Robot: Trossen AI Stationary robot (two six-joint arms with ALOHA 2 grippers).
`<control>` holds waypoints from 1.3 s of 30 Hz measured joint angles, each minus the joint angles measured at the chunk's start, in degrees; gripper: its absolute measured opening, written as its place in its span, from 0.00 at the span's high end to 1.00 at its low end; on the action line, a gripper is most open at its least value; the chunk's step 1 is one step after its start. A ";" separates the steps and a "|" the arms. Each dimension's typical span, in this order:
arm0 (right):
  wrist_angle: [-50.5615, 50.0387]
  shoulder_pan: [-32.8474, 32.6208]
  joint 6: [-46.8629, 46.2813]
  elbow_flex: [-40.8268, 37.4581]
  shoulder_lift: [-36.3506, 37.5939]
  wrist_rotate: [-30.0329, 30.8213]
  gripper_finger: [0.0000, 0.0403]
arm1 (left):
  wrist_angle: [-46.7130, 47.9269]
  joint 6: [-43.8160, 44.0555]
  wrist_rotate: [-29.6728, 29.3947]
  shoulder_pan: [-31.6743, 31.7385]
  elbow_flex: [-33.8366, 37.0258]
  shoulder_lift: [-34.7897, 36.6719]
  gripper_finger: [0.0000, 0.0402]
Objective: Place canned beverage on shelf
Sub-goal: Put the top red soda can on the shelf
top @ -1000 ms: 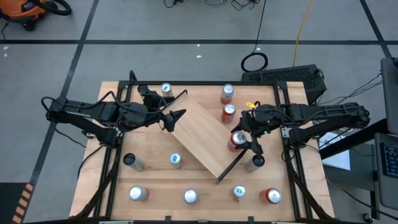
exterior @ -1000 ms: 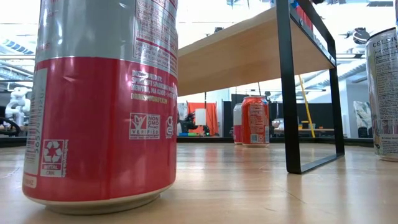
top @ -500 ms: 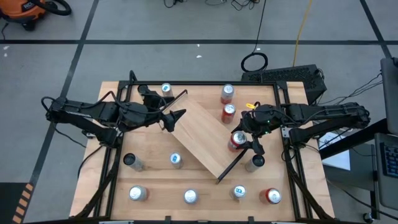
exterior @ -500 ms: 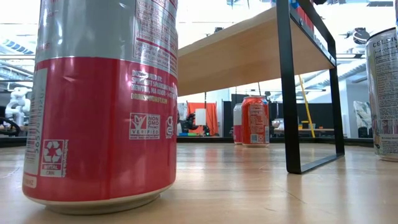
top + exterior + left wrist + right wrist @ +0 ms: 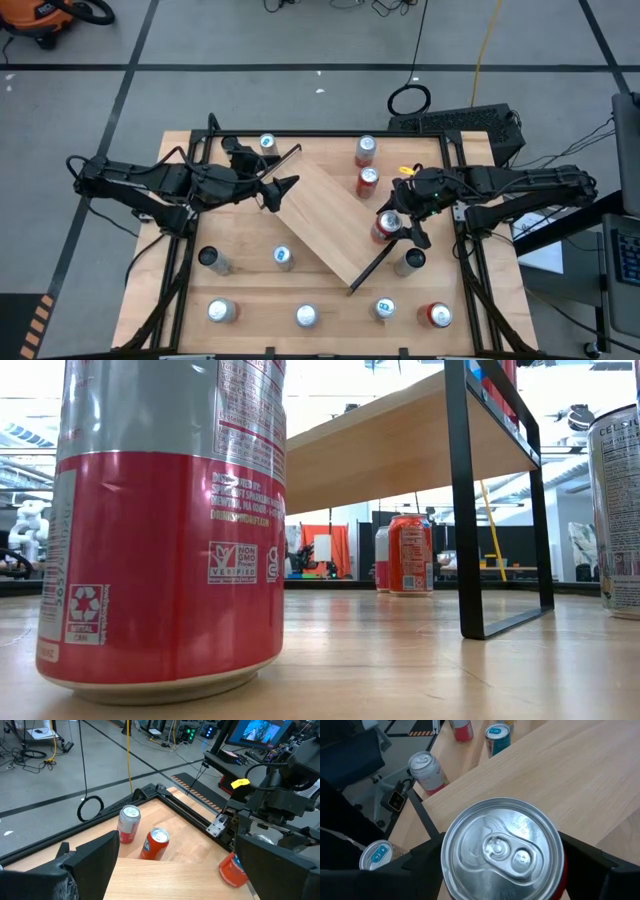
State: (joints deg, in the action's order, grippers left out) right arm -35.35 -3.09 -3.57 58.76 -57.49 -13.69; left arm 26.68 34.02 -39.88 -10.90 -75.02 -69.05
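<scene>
Red can (image 5: 503, 854) upright between right hand's (image 5: 403, 222) fingers, over shelf (image 5: 330, 220).

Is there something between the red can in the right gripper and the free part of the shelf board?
Nothing visible. The right gripper is around the red can at the edge of the shelf, and the board beside it lies bare. The left gripper waits open at the far end.

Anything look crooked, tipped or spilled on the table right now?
The shelf sits skewed, diagonal to the table's edges rather than square with them. The right gripper is around a red can over the shelf's right end. The cans in view stand upright, and no spill shows.
</scene>
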 joint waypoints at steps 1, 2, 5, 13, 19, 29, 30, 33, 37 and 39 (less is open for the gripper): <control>0.10 0.00 0.08 0.00 0.01 0.01 0.26 | 0.00 0.00 -0.01 0.00 0.00 0.00 0.01; 0.23 0.00 0.32 0.00 0.01 0.02 0.25 | 0.00 0.00 0.00 0.00 0.00 0.00 0.01; 0.36 0.00 1.42 0.00 0.01 0.04 0.23 | 0.00 0.00 0.00 0.00 0.00 -0.01 0.01; 1.38 0.00 1.93 0.04 0.12 0.01 0.16 | 0.00 0.02 0.00 0.00 0.00 0.00 0.01; 2.75 -0.02 2.09 0.04 0.08 -0.04 0.14 | 0.02 0.04 0.00 -0.02 0.00 -0.01 0.01; 3.97 -0.02 0.07 0.04 0.81 -0.10 0.14 | 0.01 0.07 0.00 0.00 0.00 -0.01 0.01; 4.49 -0.02 -0.30 0.07 1.09 -0.10 0.14 | 0.01 0.07 -0.01 0.00 0.00 0.01 0.01; 4.31 -0.02 -0.95 1.01 1.66 -0.04 0.14 | 0.01 0.06 0.00 0.00 0.00 -0.01 0.01; 4.24 0.03 -3.30 3.10 2.26 1.58 0.14 | 0.02 0.07 0.00 0.00 0.00 -0.01 0.01; 4.04 0.07 -5.57 4.42 2.75 3.16 0.14 | 0.00 0.07 0.00 0.00 0.00 -0.01 0.01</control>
State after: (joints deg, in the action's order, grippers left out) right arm -31.31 -3.03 -9.13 63.18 -54.73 -10.53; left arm 26.68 34.09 -39.88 -10.90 -75.02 -69.06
